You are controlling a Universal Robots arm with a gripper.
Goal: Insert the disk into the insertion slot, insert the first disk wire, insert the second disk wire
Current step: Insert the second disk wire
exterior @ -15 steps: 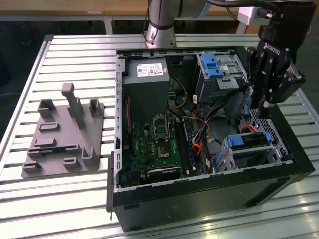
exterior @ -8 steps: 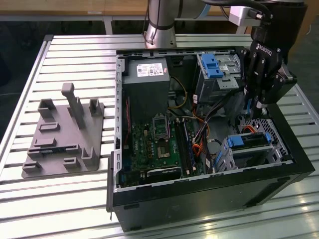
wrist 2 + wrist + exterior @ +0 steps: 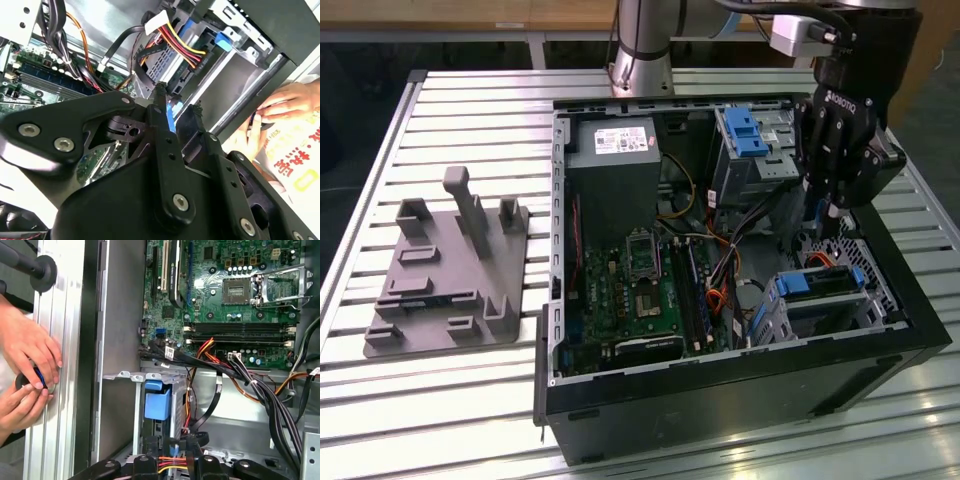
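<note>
The disk, silver in its blue caddy, lies inside the insertion slot, a silver-grey metal cage at the case's near corner on the exterior view's right. My black gripper hangs just above the disk's back end. In the second wrist view the gripper points at the slot's grey wall, with a red, yellow and black disk wire running to a black plug right beyond its tip. In the first wrist view the gripper sits by the blue caddy, with the coloured wire beside it.
A taller bay with a blue latch stands behind the slot. The power supply and motherboard fill the case. A grey fixture lies on the slatted table. A person's hands rest outside the case wall.
</note>
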